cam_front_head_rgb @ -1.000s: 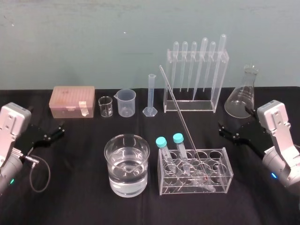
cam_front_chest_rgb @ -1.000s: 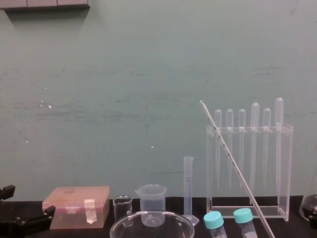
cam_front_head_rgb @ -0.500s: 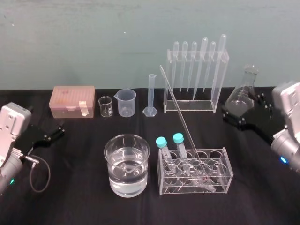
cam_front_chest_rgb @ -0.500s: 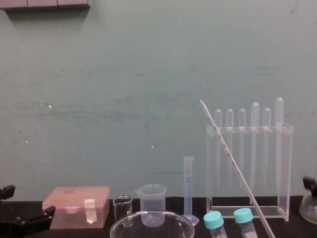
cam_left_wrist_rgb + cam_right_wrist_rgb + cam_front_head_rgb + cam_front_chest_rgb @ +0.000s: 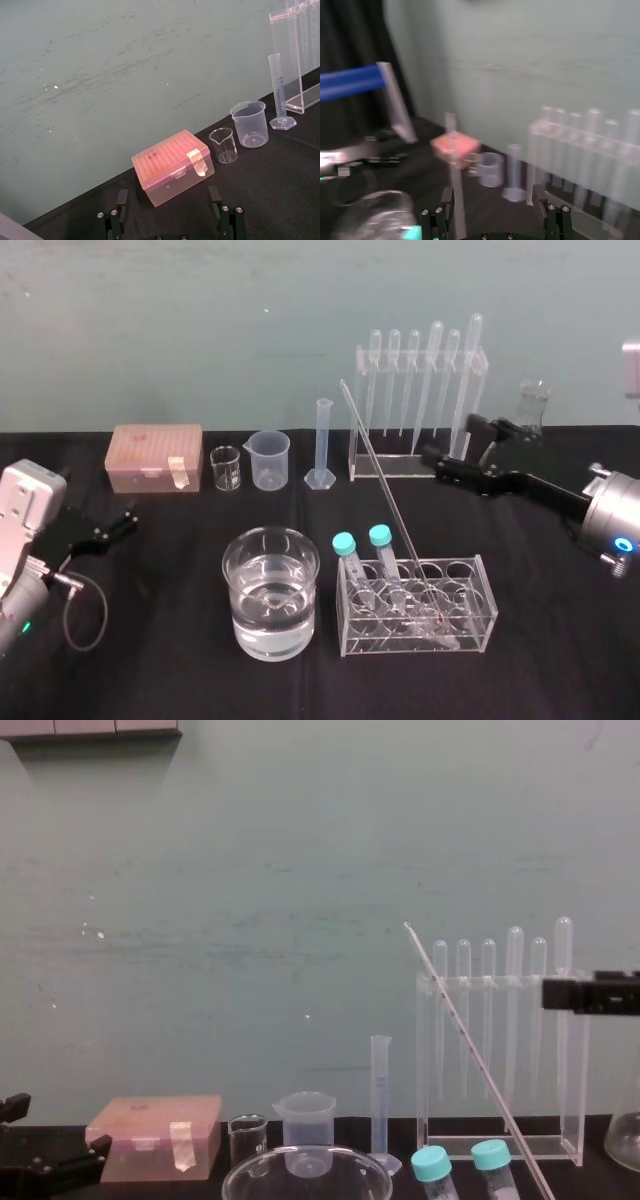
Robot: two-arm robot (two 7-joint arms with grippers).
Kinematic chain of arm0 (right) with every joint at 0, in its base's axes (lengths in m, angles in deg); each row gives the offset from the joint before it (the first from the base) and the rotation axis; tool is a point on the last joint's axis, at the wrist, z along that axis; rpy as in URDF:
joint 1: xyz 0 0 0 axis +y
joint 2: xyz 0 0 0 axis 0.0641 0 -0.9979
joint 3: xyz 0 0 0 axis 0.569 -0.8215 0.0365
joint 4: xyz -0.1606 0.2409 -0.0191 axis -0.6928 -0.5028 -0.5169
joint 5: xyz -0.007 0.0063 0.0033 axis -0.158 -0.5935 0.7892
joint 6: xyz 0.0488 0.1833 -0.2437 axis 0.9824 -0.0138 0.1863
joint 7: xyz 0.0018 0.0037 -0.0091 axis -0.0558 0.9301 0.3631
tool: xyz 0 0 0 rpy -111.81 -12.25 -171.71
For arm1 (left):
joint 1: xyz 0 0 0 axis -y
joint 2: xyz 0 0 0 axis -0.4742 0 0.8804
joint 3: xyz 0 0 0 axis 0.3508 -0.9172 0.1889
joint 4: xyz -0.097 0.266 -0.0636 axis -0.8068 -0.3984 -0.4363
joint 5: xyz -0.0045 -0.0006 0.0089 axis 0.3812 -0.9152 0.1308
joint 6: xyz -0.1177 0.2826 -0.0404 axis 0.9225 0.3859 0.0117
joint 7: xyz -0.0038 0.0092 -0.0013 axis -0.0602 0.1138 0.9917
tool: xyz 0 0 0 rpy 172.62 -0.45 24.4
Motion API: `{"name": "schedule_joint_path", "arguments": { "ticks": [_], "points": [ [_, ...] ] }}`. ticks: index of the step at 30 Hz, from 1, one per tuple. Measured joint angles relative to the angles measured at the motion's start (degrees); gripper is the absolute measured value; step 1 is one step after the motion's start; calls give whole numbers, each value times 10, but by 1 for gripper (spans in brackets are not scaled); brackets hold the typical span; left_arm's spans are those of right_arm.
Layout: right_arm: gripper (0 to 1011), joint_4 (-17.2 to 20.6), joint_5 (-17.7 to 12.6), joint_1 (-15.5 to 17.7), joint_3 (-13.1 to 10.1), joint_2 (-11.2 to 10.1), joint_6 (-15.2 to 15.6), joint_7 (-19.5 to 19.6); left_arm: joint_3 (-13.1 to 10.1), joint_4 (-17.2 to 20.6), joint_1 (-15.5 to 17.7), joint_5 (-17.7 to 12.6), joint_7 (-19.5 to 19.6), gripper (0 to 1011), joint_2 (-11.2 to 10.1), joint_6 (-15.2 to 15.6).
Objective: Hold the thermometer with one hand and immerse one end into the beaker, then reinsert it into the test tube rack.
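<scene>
**Thermometer in rack; both tools empty**

You have the thermometer (image 5: 390, 502) standing slanted in the rack (image 5: 488, 610). Its lower end sits down in a hole toward the rack's right end. Its top leans back and to the left, past the two teal-capped tubes (image 5: 344, 542) in the rack. Nothing grips it.

The beaker (image 5: 232, 590), part full of clear liquid, stands on the counter (image 5: 150, 660) just left of the rack and apart from it.

Your right tool (image 5: 450, 438) is raised off the counter and points left. In the chest view it is level with the top of the pipette stand (image 5: 395, 470). Its fingers are spread wide with nothing between them. It is to the right of the thermometer's upper half and clear of it.

Your left tool (image 5: 115, 522) sits low at the counter's left side, near the pink box (image 5: 155, 455). Its fingers are wide apart and hold nothing.
</scene>
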Motion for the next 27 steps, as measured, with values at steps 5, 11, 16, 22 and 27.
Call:
{"name": "schedule_joint_path", "arguments": {
  "ticks": [5,11,16,22,27],
  "points": [
    [1003,17,-20,-22,23,-7,25,-40,0,0,0,0,0,1008,0,0],
    [1003,7,6,-63,62,5,42,-30,0,0,0,0,0,1008,0,0],
    [1002,-16,36,-100,94,30,51,-15,0,0,0,0,0,1008,0,0],
    [1003,-47,59,-135,122,60,67,-9,0,0,0,0,0,1008,0,0],
    [1003,-66,69,-150,133,78,80,-2,0,0,0,0,0,1008,0,0]
  ]
}}
